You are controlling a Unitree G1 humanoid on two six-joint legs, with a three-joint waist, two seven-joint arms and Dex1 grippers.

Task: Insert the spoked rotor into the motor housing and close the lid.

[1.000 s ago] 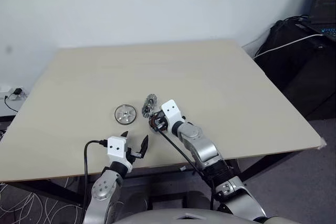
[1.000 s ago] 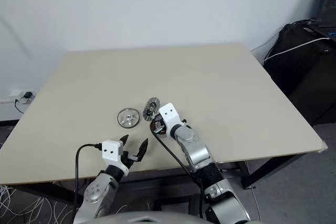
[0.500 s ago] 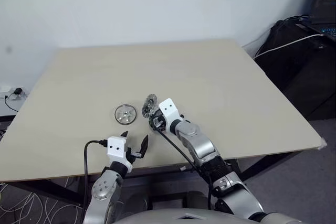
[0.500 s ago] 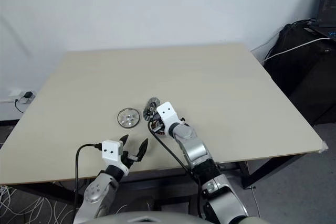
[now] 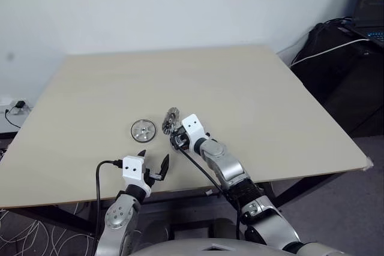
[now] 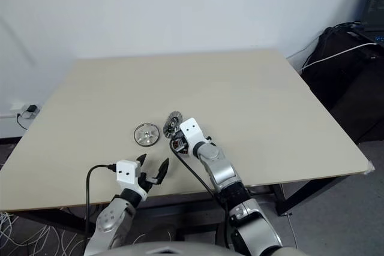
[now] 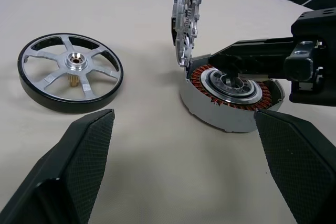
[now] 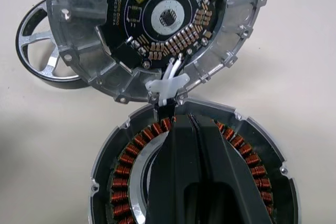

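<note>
Copper windings ring the motor housing (image 7: 231,98) under the shut right end effector (image 8: 191,145); no legible writing.

Left pincer (image 5: 153,165) agape, right pincer (image 8: 191,129) pinched.

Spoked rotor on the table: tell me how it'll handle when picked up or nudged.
The spoked rotor looks like rigid metal, so probably stiff and fairly heavy. Lying flat on the table, it should slide rather than roll. Its smooth dark rim may be slippery; spokes offer purchase.

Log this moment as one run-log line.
silvery spoked rotor wheel: on table, not inserted | copper-wound round motor housing: lid upright, open | right end effector: shut, over housing
</note>
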